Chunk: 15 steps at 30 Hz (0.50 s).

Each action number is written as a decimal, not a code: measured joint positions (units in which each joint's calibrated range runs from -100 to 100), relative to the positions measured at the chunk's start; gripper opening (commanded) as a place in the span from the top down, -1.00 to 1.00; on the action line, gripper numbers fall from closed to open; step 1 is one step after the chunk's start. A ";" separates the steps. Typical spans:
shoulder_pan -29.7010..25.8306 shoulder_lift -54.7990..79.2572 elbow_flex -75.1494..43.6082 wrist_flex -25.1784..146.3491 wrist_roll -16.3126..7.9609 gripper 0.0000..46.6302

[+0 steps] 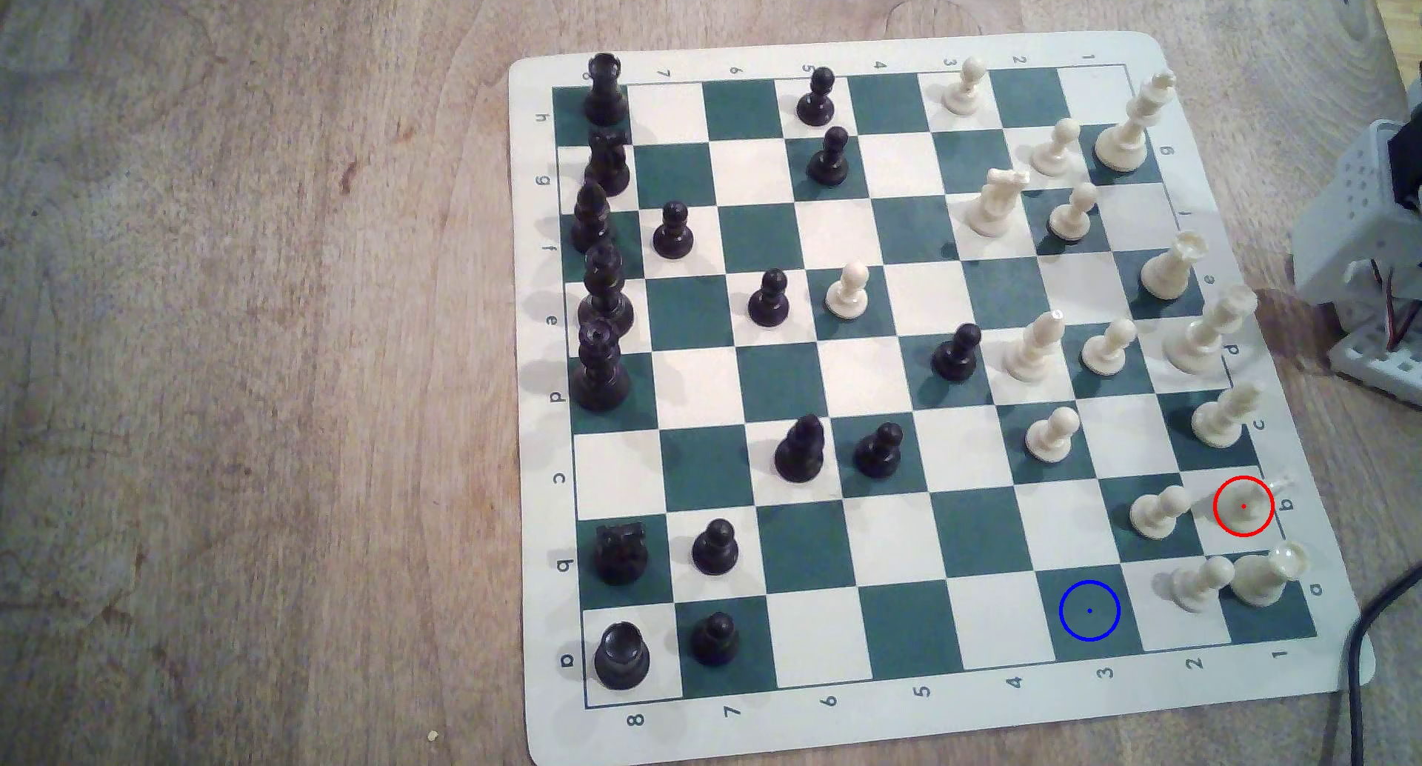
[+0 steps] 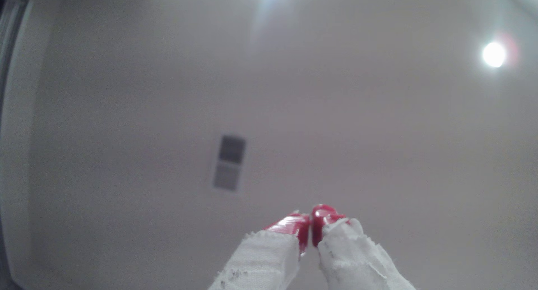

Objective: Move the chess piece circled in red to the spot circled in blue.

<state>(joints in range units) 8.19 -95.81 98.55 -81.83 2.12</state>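
The chess piece circled in red [image 1: 1250, 502] is a cream-white piece with a wide round base and a small head jutting sideways. It stands on a white square at the board's near right edge in the exterior view. The spot circled in blue [image 1: 1089, 610] is a bare dark green square in the front row, two files to the exterior view's left of it. My gripper [image 2: 310, 220] faces a pale ceiling in the wrist view. Its red-tipped fingers [image 2: 294, 224] meet with nothing between them.
The green-and-white board [image 1: 808, 735] lies on a wooden table. A cream pawn [image 1: 1158, 510] stands beside the circled piece, and a cream pawn [image 1: 1196, 583] and a rook [image 1: 1266, 575] stand just in front. The arm's white base [image 1: 1370, 220] and a black cable [image 1: 1358, 658] sit at the right.
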 measured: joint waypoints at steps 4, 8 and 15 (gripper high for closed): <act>-1.92 0.08 0.00 -5.26 0.29 0.99; -2.65 0.08 0.00 -14.34 0.34 0.99; -3.24 0.17 -8.86 7.41 0.34 0.99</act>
<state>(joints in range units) 4.94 -95.64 89.70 -74.42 2.47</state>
